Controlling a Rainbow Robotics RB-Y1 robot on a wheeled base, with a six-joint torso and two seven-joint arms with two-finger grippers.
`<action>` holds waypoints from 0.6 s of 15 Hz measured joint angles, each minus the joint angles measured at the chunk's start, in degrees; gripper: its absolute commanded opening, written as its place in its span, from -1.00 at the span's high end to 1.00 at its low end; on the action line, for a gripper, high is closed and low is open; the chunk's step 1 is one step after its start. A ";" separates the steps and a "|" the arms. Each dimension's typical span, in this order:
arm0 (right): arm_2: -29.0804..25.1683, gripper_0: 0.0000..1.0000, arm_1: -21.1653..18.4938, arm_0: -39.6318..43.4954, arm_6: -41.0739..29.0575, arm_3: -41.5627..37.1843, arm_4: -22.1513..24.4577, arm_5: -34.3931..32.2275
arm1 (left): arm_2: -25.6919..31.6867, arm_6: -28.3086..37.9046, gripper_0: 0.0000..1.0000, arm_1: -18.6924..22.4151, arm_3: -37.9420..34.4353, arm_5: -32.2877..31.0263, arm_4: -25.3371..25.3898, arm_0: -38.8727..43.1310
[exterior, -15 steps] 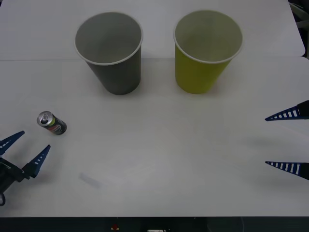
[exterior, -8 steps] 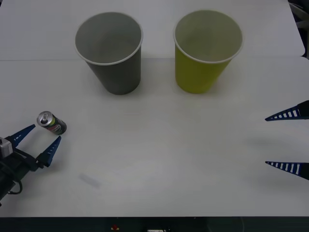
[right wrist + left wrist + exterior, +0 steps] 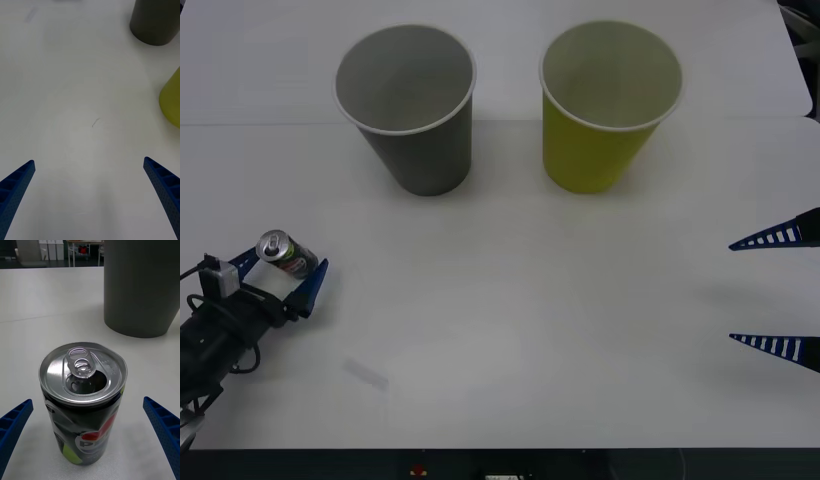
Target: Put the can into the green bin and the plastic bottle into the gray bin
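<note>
1. Can (image 3: 285, 255) stands upright on the table (image 3: 510, 320), front left, well apart from both bins.
2. Left gripper (image 3: 278, 279) spread wide, fingers flanking the can, not clamped.
3. Right gripper (image 3: 777, 292) released, hovering at right edge.
4. Gray bin (image 3: 408, 105) and green bin (image 3: 605, 105) upright at the rear.

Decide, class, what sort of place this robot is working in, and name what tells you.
Probably a lab or office test bench: a plain white table holds just the can, the gray bin and the green bin, and desks and chairs stand in the room behind.
</note>
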 measured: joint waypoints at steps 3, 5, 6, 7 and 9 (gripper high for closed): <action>0.00 -1.00 0.00 0.00 0.00 0.00 0.00 0.00 | -0.03 -0.10 -1.00 -0.35 0.01 1.28 -0.10 -1.02; 0.00 -1.00 0.00 0.00 0.00 0.00 0.00 0.00 | 0.00 -0.11 -0.43 -0.49 0.01 1.62 -0.40 -1.37; 0.00 -1.00 0.00 0.00 0.00 0.00 0.00 0.00 | -0.02 -0.11 0.93 -0.50 0.01 1.62 -0.63 -1.42; 0.00 -1.00 0.00 0.00 0.00 0.00 0.00 0.00 | 0.02 -0.11 1.00 -0.50 0.01 1.62 -0.75 -1.47; 0.00 -1.00 0.00 0.00 0.00 0.00 0.00 0.00 | 0.02 -0.11 1.00 -0.50 0.00 1.63 -0.92 -1.51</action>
